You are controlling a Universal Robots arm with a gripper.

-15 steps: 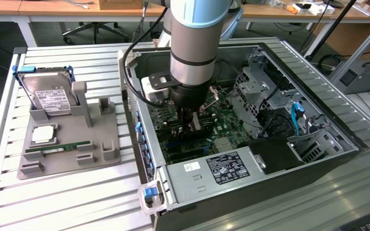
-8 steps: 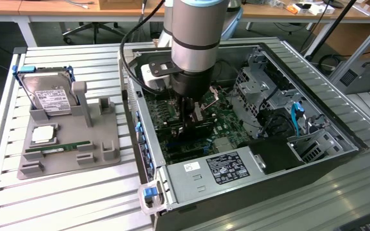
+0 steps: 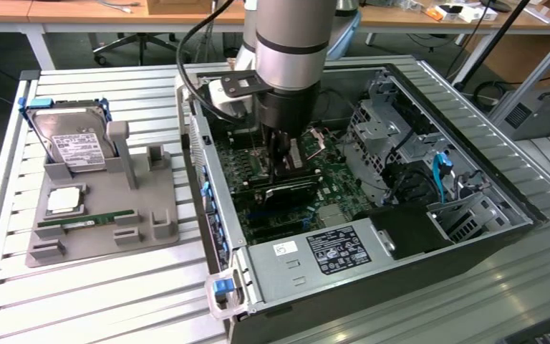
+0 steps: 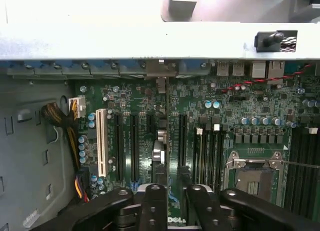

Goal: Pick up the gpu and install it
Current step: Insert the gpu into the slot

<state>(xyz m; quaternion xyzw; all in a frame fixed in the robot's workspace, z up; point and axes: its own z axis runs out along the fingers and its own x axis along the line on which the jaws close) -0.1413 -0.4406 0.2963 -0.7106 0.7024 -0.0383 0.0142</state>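
The gpu (image 3: pixel 289 192) stands on edge on the motherboard (image 3: pixel 337 179) inside the open PC case, its black face showing in the exterior view. In the wrist view the gpu (image 4: pixel 159 148) is seen edge-on, a thin strip running along an expansion slot toward the case's rear wall, where its metal end sits. My gripper (image 3: pixel 283 168) reaches straight down into the case and hangs right over the card's upper edge. In the wrist view the gripper (image 4: pixel 176 188) sits at the card's near end. Whether it touches or grips the card is hidden.
A grey fixture (image 3: pixel 103 215) at the exterior view's left holds a hard drive (image 3: pixel 74 143), a RAM stick (image 3: pixel 89 218) and a CPU (image 3: pixel 65 201). Around the card lie the power supply (image 3: pixel 332 251), the drive cage (image 3: pixel 399 129), the CPU socket (image 4: pixel 252 176) and a white slot (image 4: pixel 102 141).
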